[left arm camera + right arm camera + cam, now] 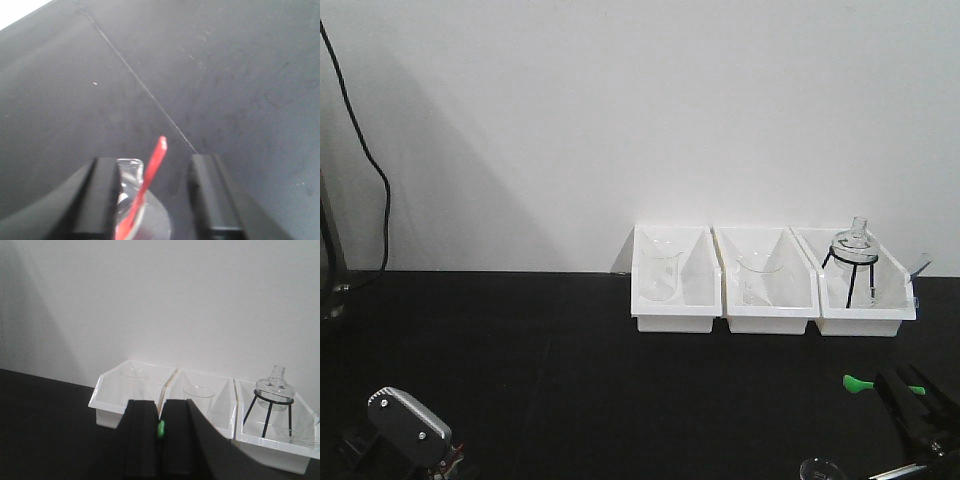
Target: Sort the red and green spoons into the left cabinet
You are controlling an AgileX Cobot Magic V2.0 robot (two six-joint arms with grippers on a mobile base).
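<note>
holding the green spoon, the right gripper sits low at the front view's right; no cabinet shows. left wrist view: the left gripper gapes wide around the red spoon, which stands in a clear glass vessel, ungrasped. right wrist view: jaws pinched on green. next, probably closing on red, then finding the cabinet.

Matte black left hand and right hand, blocky fingers; silver-grey screwed housing.

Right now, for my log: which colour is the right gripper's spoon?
Green; the spoon shows best in the exterior front view.
</note>
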